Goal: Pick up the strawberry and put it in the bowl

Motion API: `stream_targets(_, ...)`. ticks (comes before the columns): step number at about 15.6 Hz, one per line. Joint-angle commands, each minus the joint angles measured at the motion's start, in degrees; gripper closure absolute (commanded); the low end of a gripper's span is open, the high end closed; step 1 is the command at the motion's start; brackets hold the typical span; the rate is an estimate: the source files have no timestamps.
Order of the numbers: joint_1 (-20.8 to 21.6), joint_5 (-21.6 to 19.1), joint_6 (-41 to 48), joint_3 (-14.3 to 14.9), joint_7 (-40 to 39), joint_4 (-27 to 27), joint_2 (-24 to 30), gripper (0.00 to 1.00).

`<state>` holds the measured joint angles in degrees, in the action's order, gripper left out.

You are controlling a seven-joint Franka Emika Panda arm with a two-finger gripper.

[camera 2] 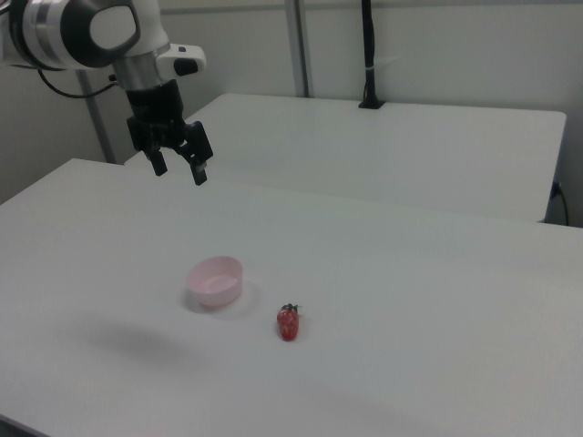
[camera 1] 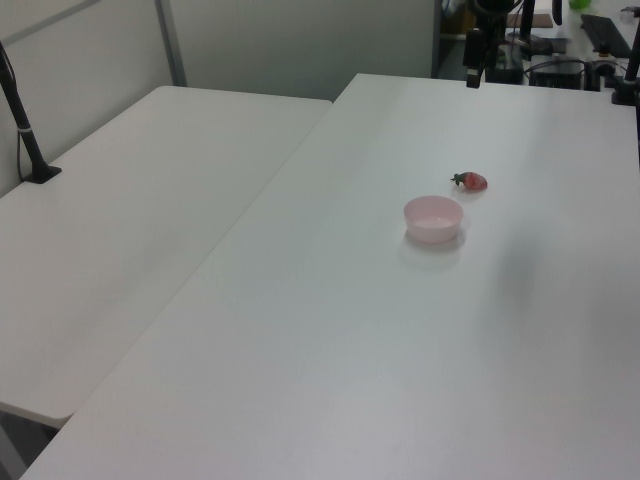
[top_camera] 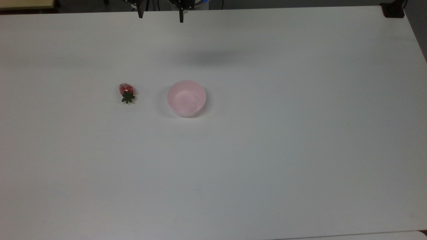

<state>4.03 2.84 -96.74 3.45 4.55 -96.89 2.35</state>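
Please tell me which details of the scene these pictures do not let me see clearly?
- Tool: the top view's upper edge cuts off everything above its fingertips.
- Strawberry: too small in the left view to judge its surface.
- Bowl: in the right view, the near wall hides part of its inner floor.

A big white worktop [top_camera: 267,160] holds two small things. A red strawberry [top_camera: 126,92] with a green leafy top lies on its side. A pink bowl [top_camera: 186,98] stands near it, not touching, open side up. The bowl looks empty, I think. A second white table [camera 1: 130,220] stands right beside the worktop.
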Motion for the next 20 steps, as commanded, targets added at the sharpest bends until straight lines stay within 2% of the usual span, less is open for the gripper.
stream_targets(1, 0.54, -0.73, -1.0, 0.86, -1.38, -0.75, 0.82, 0.0)
stream_targets(14, 0.01, -0.73, -0.64, 0.86, -2.26, -0.75, 0.91, 0.0)
stream_targets(17, -1.31, -0.12, 0.06, 1.73, -9.96, -0.75, 1.17, 0.0)
stream_targets(20, -3.15, 0.06, -0.03, 3.75, -23.92, -1.28, 0.73, 0.0)
